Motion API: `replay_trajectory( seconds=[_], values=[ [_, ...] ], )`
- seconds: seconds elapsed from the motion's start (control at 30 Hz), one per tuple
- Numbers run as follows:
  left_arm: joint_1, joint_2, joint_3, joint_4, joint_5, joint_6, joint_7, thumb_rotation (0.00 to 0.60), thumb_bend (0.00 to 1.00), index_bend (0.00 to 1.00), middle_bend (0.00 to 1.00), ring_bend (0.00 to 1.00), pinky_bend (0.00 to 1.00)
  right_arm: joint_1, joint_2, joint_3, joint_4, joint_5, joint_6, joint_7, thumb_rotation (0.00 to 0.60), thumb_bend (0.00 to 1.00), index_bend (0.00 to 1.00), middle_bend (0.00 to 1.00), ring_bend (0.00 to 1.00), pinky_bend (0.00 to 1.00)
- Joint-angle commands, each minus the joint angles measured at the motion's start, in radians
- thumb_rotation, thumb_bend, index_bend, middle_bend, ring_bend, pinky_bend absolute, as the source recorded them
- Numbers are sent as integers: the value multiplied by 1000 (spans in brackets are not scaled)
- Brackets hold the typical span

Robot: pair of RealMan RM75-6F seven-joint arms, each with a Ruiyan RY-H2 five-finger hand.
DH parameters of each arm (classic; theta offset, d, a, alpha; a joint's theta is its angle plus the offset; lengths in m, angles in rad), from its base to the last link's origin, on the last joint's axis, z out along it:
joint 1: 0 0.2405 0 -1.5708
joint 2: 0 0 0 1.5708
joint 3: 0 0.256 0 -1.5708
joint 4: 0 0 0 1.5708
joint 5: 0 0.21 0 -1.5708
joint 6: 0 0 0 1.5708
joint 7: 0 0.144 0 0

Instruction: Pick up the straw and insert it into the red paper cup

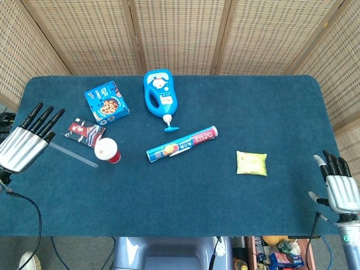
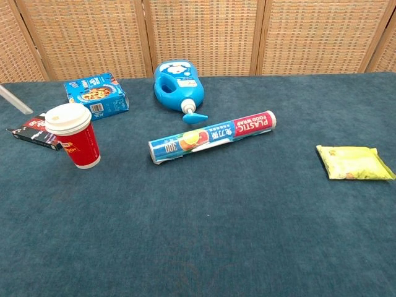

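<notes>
We hold the clear plastic straw (image 1: 73, 154) in our left hand (image 1: 25, 143), lifted beside the white-lidded red paper cup (image 1: 107, 151); right hand (image 1: 342, 188) rests empty, fingers apart. Next, we should tip the straw upright over the lid's centre.

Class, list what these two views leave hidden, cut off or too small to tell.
- Left hand: its grip on the straw is hidden beneath it in the head view; absent from the chest view.
- Cup lid opening: too small, both views.
- Right hand: underside hidden, head view.
</notes>
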Motion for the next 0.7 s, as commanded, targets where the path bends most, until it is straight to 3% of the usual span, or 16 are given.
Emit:
replay_trajectory(
  seconds=[0.03,0.33,0.7],
  values=[
    [-44,23,-13,14,35,-41,28,600,366,602,0,0,0,0,1,3,4,6,-4,4,600,0,0,0,0,0],
    [-142,-1,-8,104,135,-124,91,600,365,614,0,0,0,-3,1,6,16,20,-6,12,600,0,0,0,0,0],
    [-172,-5,-21,156,137,-137,142,600,366,619,0,0,0,-4,0,8,20,28,-8,11,600,0,0,0,0,0]
  ],
)
